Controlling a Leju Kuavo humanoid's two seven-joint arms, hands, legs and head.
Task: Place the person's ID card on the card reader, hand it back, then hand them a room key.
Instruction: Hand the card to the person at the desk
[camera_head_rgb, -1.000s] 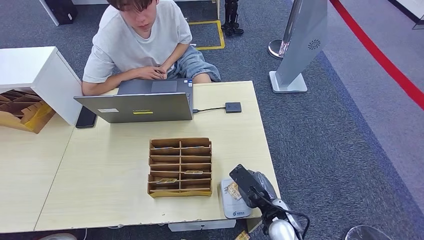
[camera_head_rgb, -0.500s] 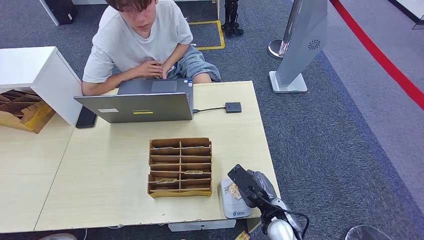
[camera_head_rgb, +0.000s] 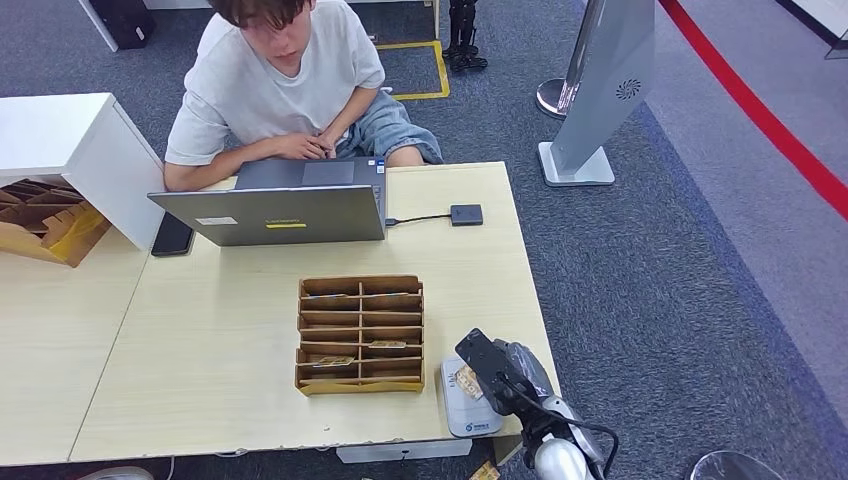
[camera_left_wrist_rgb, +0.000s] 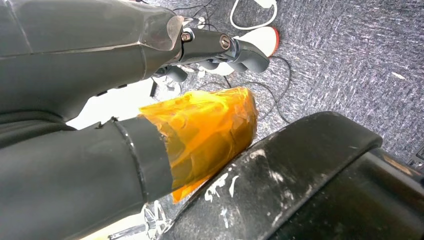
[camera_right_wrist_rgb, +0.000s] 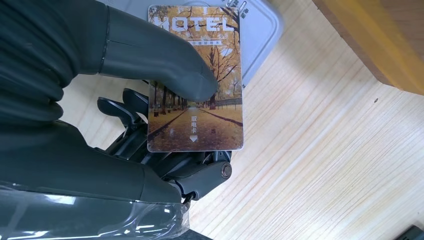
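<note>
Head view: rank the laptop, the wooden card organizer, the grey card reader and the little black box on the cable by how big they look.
Largest to smallest as they look:
1. Laptop
2. Wooden card organizer
3. Grey card reader, partly hidden by the right hand, so its full extent is unsure
4. Black box on the cable

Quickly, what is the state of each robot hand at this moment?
Left robot hand: hangs above the floor; open.
Right robot hand: holds the hotel card.
</note>
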